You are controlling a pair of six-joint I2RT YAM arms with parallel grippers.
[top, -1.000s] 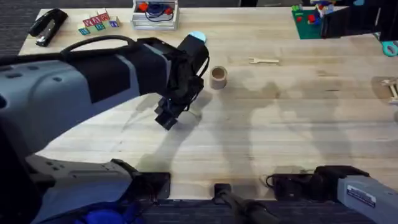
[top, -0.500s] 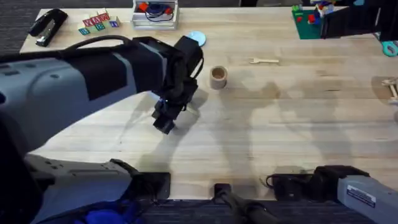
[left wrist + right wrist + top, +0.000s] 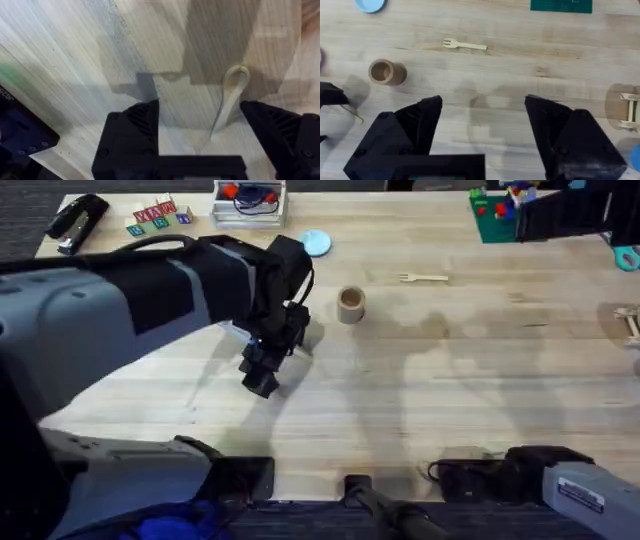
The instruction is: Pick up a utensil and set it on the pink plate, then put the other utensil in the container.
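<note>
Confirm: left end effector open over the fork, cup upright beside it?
Not the fork. The left wrist view shows the open left end effector over the spoon, rounded bowl end visible. The fork lies apart, beyond the upright cup.

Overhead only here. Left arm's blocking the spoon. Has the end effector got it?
Observer: No. Left wrist view has the left end effector open, with the spoon lying on the table between its fingers.
Operator: Centred?
Observer: No, it sits close to one finger.
Operator: And the other arm?
Observer: The right end effector is open, nothing between its fingers.
</note>
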